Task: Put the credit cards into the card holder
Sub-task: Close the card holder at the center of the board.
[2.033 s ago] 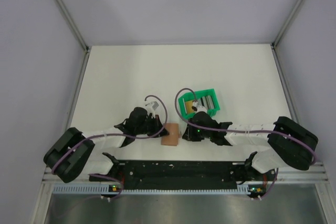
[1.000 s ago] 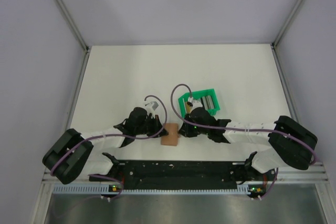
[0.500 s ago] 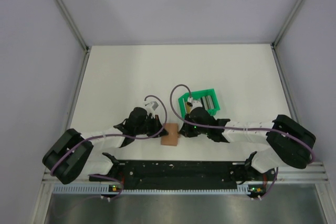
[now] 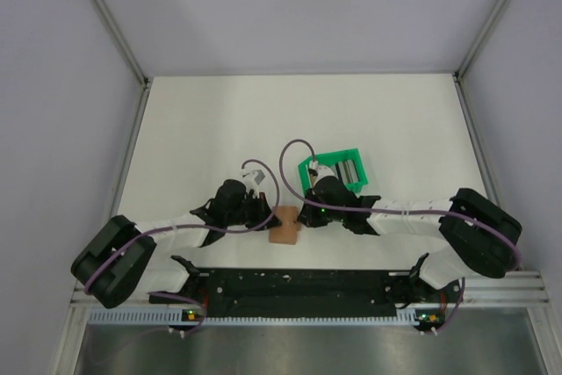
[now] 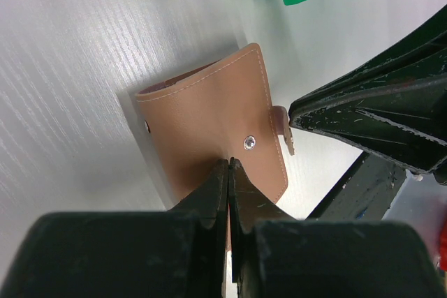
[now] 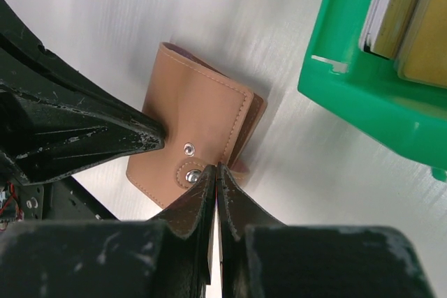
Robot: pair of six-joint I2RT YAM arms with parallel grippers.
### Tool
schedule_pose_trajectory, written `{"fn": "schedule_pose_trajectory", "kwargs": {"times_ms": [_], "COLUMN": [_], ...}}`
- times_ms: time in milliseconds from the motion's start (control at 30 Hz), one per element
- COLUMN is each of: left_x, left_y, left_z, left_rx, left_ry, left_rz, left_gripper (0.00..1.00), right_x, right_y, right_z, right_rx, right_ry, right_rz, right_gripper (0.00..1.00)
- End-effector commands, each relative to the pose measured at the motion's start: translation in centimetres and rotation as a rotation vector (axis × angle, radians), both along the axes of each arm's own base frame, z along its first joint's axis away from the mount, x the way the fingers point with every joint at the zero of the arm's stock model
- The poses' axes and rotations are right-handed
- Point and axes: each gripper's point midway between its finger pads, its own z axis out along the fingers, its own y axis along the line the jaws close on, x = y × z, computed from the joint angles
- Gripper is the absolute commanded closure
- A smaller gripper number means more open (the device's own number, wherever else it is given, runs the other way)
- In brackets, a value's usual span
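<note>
The tan card holder (image 4: 284,226) lies closed on the table between both arms, seen as well in the left wrist view (image 5: 202,116) and the right wrist view (image 6: 199,120). My left gripper (image 5: 229,163) is shut, its tips pressing down on the holder's face beside the snap stud. My right gripper (image 6: 216,167) is shut on the holder's strap tab (image 6: 187,174), which sits unsnapped off its stud. The credit cards (image 6: 408,12) stand on edge in the green tray (image 6: 349,95); gold and pale ones show.
The green tray (image 4: 309,183) stands just behind and to the right of the card holder, close to my right wrist. Purple cables loop above both wrists. The black base rail (image 4: 299,285) runs along the near table edge.
My right gripper has moved slightly leftward at the card holder's right edge and closed on the strap tab. The left arm and the holder have stayed put.
</note>
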Motion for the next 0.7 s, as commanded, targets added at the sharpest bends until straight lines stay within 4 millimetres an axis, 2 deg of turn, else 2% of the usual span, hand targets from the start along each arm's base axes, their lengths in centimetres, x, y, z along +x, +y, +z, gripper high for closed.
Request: {"fn": "schedule_pose_trajectory", "kwargs": {"times_ms": [0, 333, 500, 667], "left_x": [-0.6, -0.5, -0.6, -0.7], "left_y": [1.0, 1.0, 1.0, 1.0], "left_z": [-1.7, -1.7, -1.8, -1.8], "left_rx": [0.063, 0.063, 0.065, 0.065], "left_ry": [0.020, 0.019, 0.021, 0.021], "left_rz": [-0.006, -0.003, -0.004, -0.009], "left_gripper": [1.00, 1.00, 1.00, 1.00], "right_x": [1.0, 0.5, 0.8, 1.3], "right_y": [2.0, 2.3, 1.3, -0.5], "right_z": [2.0, 1.4, 2.1, 3.2], "right_rx": [0.059, 0.072, 0.069, 0.047], "right_ry": [-0.033, -0.004, -0.034, -0.079], "right_rz": [0.046, 0.058, 0.012, -0.054], "right_gripper": [0.98, 1.00, 1.00, 1.00]}}
